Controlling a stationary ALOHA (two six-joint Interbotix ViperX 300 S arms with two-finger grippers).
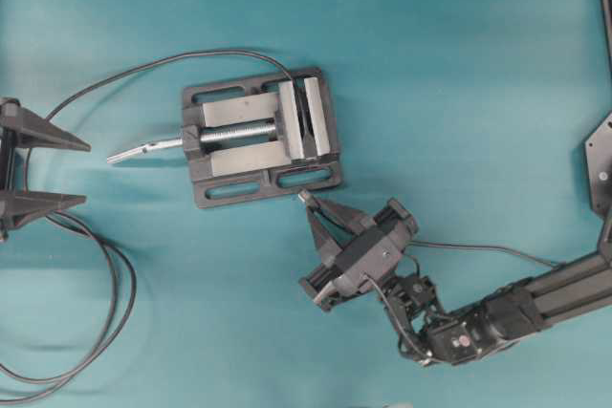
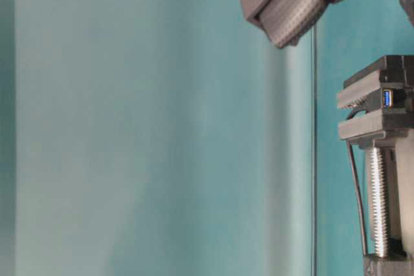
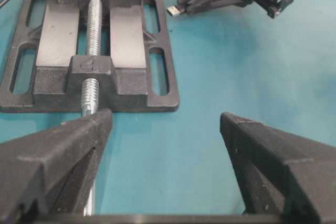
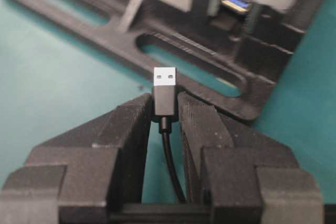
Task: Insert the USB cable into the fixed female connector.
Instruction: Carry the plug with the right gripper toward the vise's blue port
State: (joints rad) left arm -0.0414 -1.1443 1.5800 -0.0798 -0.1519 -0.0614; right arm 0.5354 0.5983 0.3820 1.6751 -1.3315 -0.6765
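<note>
Overhead: my right gripper [image 1: 313, 209] clamped on USB cable [image 1: 306, 199], plug axis aimed up-left at vise [image 1: 260, 137] base edge; my left gripper [image 1: 57, 171] spread wide, holding nothing. Right wrist: metal tip points toward fixed female connector [image 4: 235, 1], still apart; plug upright between fingers [image 4: 131, 121].

right claw [image 1: 318, 214]: black, wedge-shaped fingers | wrist: thin black wiring, possibly screws | left claw [image 1: 38, 169]: matching black wedges
</note>
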